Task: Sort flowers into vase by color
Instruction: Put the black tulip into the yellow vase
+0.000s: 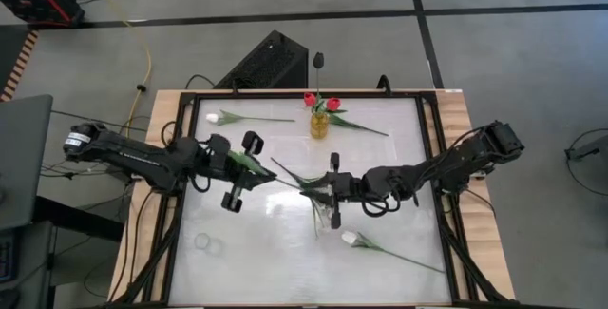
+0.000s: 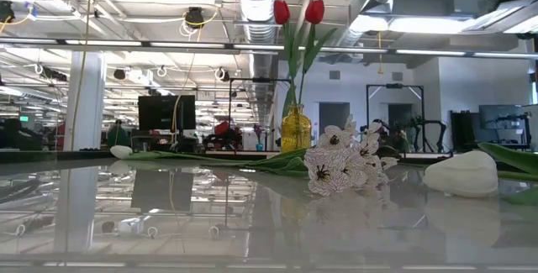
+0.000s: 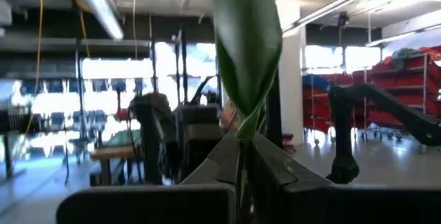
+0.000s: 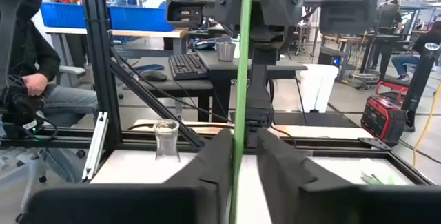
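Two arms: both meet over the table's middle, sharing one flower between them.
Table (image 1: 399,157): white top inside a dark frame; largest thing in view.
Left gripper (image 1: 239,169): fingers pressed together on the leafy end of the held flower (image 1: 285,176).
Right gripper (image 1: 333,190): fingers part-spread, the green stem running between them; whether they grip it, cannot tell.
Held flower axis: slants down, left to right, spanning gripper to gripper.
Vase (image 1: 319,124): amber, at the table's far edge, upright.
Done: two red tulips (image 1: 321,102) stand in the vase.
Left: white tulip (image 1: 215,117) at far left, second white tulip (image 1: 351,239) near right, both flat on the table.
Clear jar (image 1: 203,242): small, near left corner.
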Controlling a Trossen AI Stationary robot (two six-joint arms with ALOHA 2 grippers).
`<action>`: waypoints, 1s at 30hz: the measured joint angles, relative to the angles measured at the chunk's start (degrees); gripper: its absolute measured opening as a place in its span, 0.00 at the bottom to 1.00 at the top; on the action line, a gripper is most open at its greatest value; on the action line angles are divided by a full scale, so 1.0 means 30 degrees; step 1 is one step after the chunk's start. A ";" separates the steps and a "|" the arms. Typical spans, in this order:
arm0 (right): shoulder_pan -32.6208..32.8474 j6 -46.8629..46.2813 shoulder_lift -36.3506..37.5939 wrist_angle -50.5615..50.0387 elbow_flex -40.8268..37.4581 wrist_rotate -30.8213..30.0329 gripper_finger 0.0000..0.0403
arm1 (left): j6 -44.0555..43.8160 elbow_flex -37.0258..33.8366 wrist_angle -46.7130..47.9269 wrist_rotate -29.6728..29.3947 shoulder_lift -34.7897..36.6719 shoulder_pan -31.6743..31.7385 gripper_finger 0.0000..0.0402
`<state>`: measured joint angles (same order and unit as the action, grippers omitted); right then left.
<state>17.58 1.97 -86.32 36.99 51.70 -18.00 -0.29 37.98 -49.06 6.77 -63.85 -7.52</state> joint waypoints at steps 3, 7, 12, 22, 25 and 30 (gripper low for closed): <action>0.0000 0.0040 0.0404 -0.1037 0.0000 0.0007 0.38 | -0.0312 0.0639 0.2476 -0.0305 0.0332 0.0197 0.00; 0.0000 -0.0013 0.1126 -0.3223 0.0000 0.0015 0.50 | -0.0453 0.1570 0.6098 -0.1347 0.0428 0.0188 0.00; 0.0000 -0.0517 0.1187 -0.3778 0.0000 0.0044 0.59 | -0.1283 0.1841 0.8304 -0.2327 -0.0297 0.0093 0.00; -0.0290 -0.0571 -0.0391 -0.1871 0.0000 0.0724 0.59 | -0.1841 0.1913 0.6749 -0.2552 -0.3269 -0.0095 0.00; -0.0299 -0.0572 -0.0388 -0.1803 0.0001 0.1048 0.59 | -0.1868 0.2186 0.6802 -0.2490 -0.3775 -0.0082 0.00; -0.0434 -0.0635 -0.0381 -0.1606 0.0007 0.1045 0.59 | -0.1868 0.2293 0.6802 -0.2396 -0.3791 -0.0095 0.00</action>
<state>16.28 0.07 -87.46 32.17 51.72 -14.86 -5.89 44.86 -28.66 -0.42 -75.22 -7.81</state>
